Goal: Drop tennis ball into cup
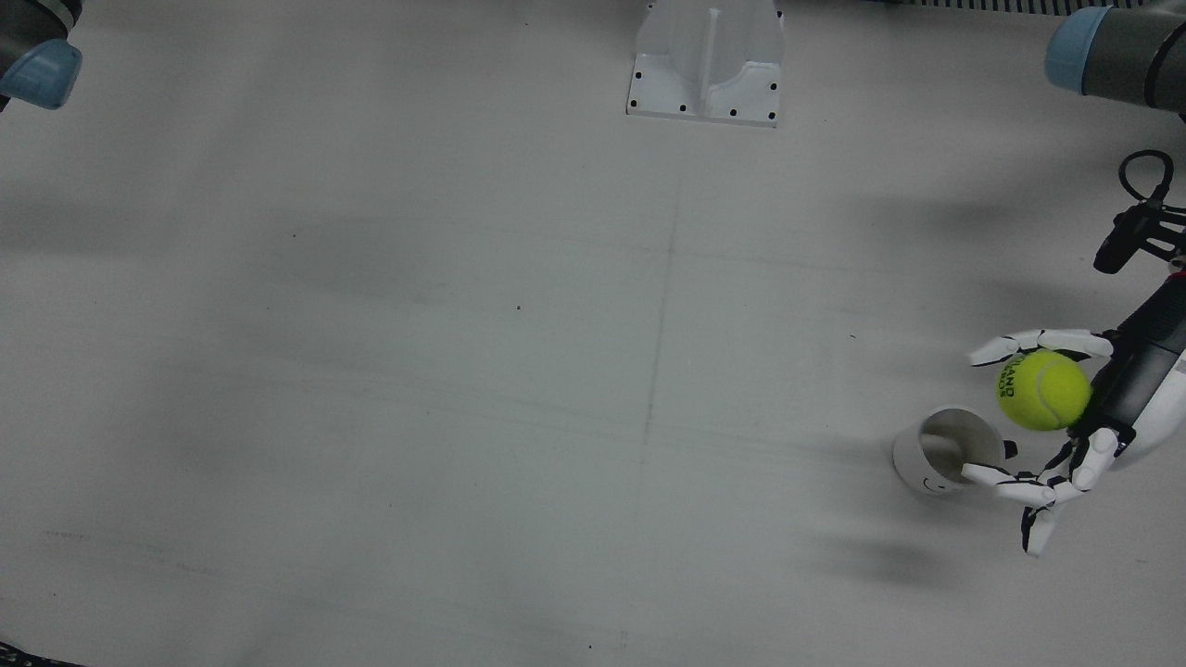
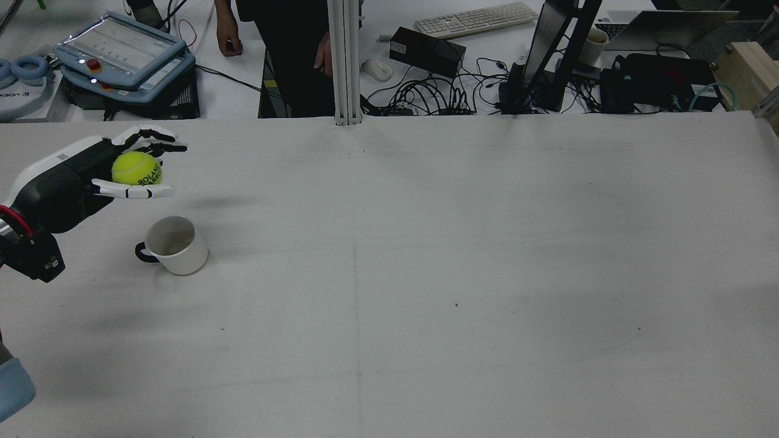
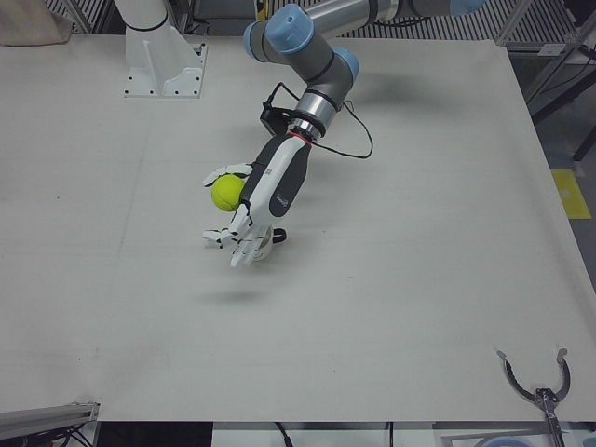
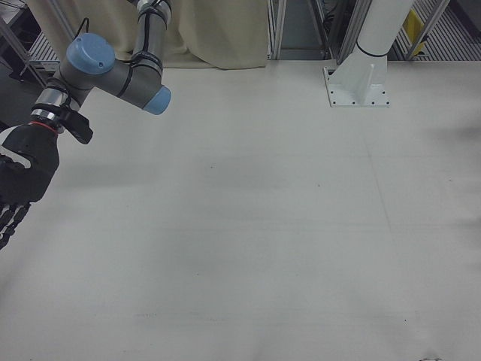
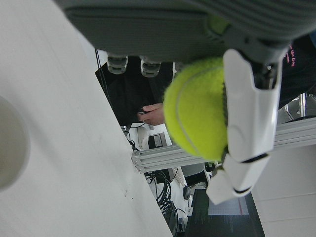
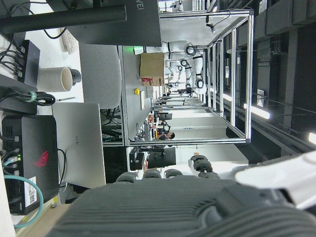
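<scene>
A yellow-green tennis ball rests in my left hand, whose white fingers curl around it. The rear view shows the ball and the left hand in the air at the table's left side. A white cup with a dark handle stands upright on the table, just beside and below the ball. In the left-front view the fingers partly hide the cup. My right hand hangs at the right-front view's left edge, fingers stretched out, holding nothing.
One white arm pedestal stands at the table's far side. Beyond the table's other edge are a person, a teach pendant and cables. A metal tong-like tool lies near a table corner.
</scene>
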`<action>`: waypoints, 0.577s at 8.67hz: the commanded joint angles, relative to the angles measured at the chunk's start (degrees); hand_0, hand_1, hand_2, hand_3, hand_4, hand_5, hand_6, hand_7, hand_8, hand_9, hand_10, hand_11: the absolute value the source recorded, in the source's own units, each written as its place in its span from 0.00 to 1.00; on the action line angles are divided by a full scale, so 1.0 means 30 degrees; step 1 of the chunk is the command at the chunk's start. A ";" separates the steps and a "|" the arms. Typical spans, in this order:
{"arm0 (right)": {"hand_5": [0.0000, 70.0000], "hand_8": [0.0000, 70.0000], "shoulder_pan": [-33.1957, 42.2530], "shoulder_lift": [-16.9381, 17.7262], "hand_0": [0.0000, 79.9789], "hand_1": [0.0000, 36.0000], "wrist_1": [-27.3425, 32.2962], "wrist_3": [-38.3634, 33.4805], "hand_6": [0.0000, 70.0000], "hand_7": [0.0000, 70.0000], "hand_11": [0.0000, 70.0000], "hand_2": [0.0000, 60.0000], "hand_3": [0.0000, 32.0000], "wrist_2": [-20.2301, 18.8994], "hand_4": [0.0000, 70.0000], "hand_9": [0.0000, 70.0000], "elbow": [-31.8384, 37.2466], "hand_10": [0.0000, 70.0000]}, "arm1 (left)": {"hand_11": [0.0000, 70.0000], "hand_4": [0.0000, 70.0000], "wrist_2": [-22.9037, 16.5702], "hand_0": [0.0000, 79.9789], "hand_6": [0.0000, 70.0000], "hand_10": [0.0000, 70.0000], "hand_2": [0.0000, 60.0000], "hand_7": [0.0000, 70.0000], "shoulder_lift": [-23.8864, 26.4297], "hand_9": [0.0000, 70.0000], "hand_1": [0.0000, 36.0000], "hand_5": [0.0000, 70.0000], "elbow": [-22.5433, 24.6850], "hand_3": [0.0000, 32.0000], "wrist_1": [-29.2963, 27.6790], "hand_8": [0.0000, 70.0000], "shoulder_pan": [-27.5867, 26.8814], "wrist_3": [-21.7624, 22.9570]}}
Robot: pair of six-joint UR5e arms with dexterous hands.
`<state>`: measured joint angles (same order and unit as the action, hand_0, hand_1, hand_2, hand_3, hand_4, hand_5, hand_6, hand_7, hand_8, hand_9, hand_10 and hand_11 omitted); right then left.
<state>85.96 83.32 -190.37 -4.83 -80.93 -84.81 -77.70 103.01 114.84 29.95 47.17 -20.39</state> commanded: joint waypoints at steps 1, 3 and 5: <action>0.00 0.00 0.0000 0.0000 0.00 0.00 0.0000 0.0000 0.00 0.00 0.00 0.00 0.00 0.0025 0.00 0.00 0.0000 0.00 | 0.08 0.00 0.0000 0.65 0.02 0.02 1.00 0.13 -0.0060 0.01 0.98 0.08 0.0041 0.30 -0.0022 0.00 0.0039 0.0000; 0.00 0.00 0.0000 0.0000 0.00 0.00 0.0000 0.0000 0.00 0.00 0.00 0.00 0.00 -0.0004 0.00 0.00 0.0000 0.00 | 0.07 0.00 0.0000 0.64 0.02 0.02 1.00 0.13 -0.0060 0.00 0.99 0.21 0.0099 0.31 -0.0022 0.00 0.0069 0.0000; 0.00 0.00 0.0000 0.0000 0.00 0.00 0.0029 0.0000 0.00 0.00 0.00 0.00 0.00 -0.0004 0.00 0.00 0.0000 0.00 | 0.07 0.00 0.0000 0.64 0.25 0.02 1.00 0.09 -0.0060 0.00 0.96 0.14 0.0129 0.35 0.0008 0.04 0.0069 0.0000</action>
<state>85.96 83.32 -190.37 -4.83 -80.94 -84.82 -77.69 102.84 115.12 29.91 47.33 -20.39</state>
